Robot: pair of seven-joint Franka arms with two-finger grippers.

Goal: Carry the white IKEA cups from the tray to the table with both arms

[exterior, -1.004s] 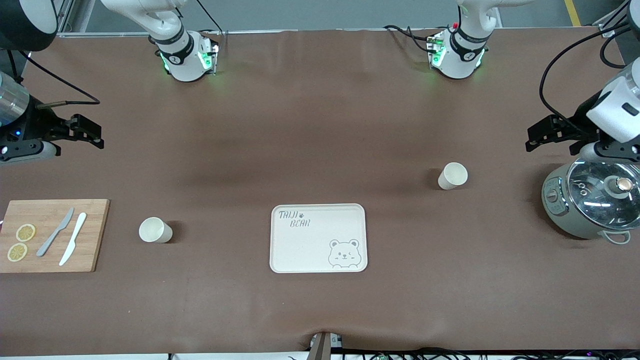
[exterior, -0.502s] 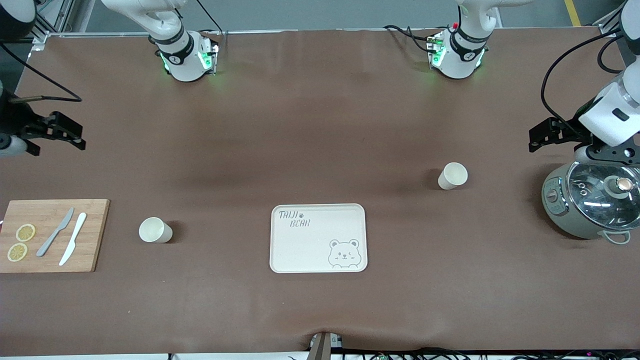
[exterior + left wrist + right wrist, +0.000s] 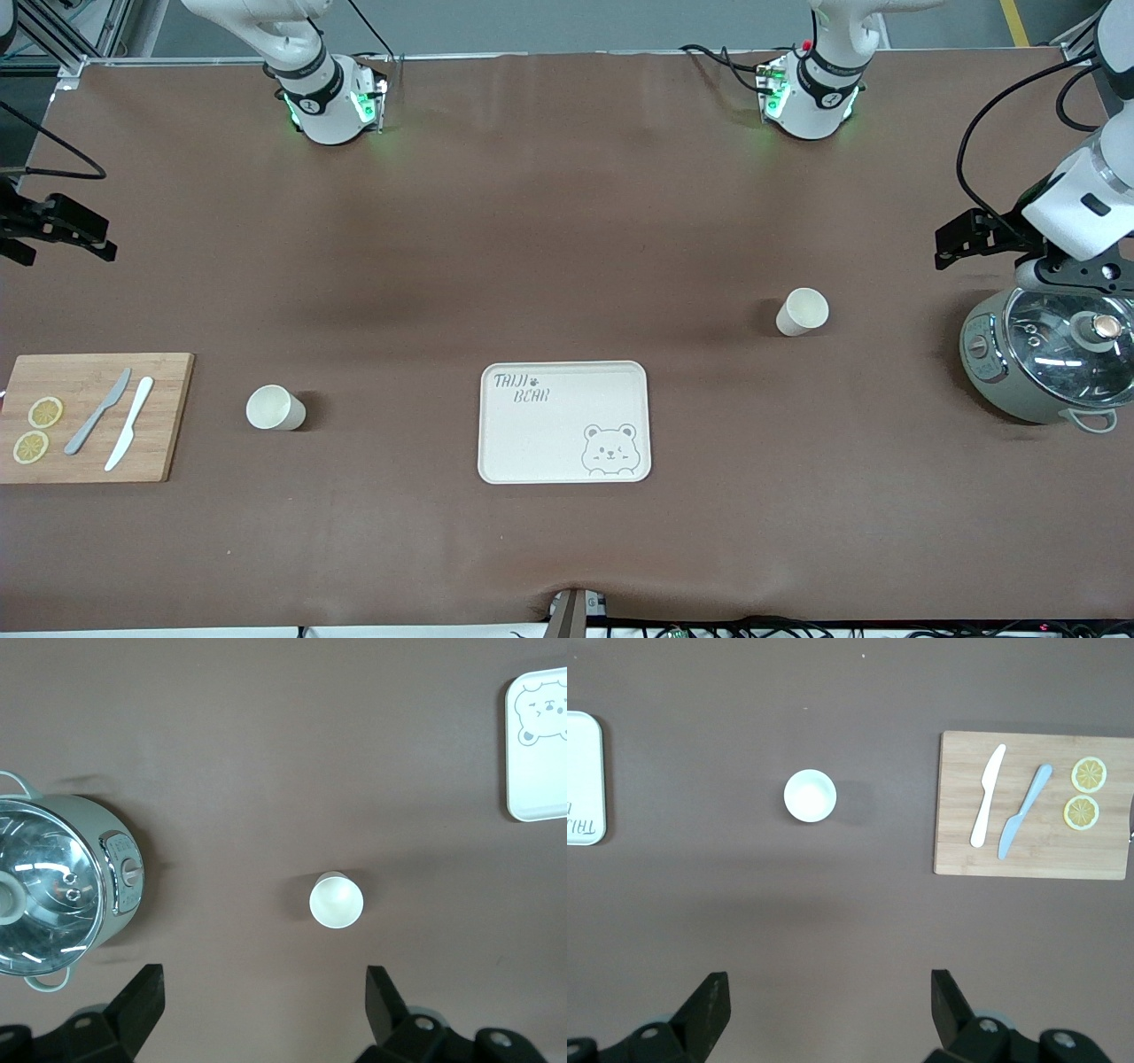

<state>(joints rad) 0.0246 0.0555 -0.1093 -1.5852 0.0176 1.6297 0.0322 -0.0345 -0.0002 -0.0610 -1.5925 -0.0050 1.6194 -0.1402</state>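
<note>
Two white IKEA cups stand upright and apart on the brown table. One cup (image 3: 803, 311) (image 3: 337, 901) is toward the left arm's end, farther from the front camera than the bear-printed tray (image 3: 564, 422). The other cup (image 3: 275, 408) (image 3: 810, 796) stands between the tray and the cutting board. My left gripper (image 3: 944, 246) (image 3: 264, 992) hangs open and empty over bare table beside the pot. My right gripper (image 3: 97, 237) (image 3: 830, 997) hangs open and empty over the table's edge at the right arm's end. Neither gripper touches a cup.
A grey-green pot with a glass lid (image 3: 1050, 354) (image 3: 53, 886) sits at the left arm's end, under that arm's wrist. A wooden cutting board (image 3: 89, 416) (image 3: 1032, 804) with two knives and two lemon slices lies at the right arm's end.
The right gripper has drawn outward toward the table's edge at its own end. The left gripper has shifted only slightly. Both cups stay where they were.
</note>
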